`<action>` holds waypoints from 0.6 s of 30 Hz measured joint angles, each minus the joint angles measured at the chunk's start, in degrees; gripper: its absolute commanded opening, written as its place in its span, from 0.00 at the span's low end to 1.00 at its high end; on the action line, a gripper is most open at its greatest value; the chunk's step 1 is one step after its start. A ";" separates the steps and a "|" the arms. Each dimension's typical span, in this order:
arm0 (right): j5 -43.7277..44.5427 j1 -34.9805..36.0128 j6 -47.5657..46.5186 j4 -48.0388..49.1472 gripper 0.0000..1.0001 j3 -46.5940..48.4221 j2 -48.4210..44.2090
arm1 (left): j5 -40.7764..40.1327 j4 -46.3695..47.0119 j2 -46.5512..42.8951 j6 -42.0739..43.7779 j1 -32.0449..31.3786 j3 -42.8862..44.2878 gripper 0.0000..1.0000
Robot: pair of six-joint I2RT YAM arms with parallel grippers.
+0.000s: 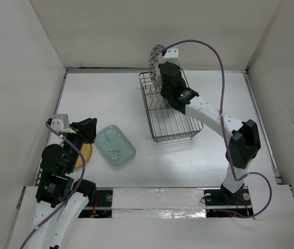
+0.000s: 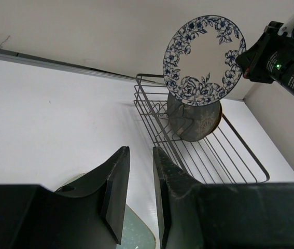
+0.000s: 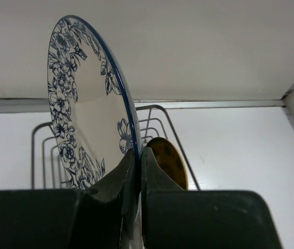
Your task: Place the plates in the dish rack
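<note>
White table (image 1: 188, 166), right pincer (image 3: 138, 155) clamping floral plate (image 3: 84, 104), left pincer (image 2: 140, 171) ajar

Yellow plate (image 1: 86, 154) mostly beneath left arm (image 1: 53, 158)

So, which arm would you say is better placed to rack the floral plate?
Right: the right gripper clamps the floral plate upright above the dish rack; the left gripper is far off.

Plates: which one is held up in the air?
The blue-and-white floral plate, gripped on edge by the right pincer above the rack; the mint-green plate lies flat.
</note>
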 measured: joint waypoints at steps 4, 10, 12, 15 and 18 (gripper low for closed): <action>2.69 1.14 -8.24 0.66 0.00 0.04 0.87 | 0.04 0.00 0.00 0.00 0.00 0.00 0.22; 5.31 3.06 -19.19 2.91 0.00 0.26 3.61 | 0.22 0.00 0.00 0.00 0.00 0.00 0.22; 6.27 3.54 -22.56 3.91 0.00 0.70 4.83 | 0.22 0.00 0.00 0.00 0.00 0.00 0.22; 8.09 4.31 -27.58 6.14 0.00 1.46 6.91 | 0.31 0.00 -0.02 0.00 0.00 0.00 0.22; 9.79 4.94 -30.99 7.67 0.00 1.60 8.20 | 0.37 -0.02 -0.15 0.00 0.00 0.00 0.22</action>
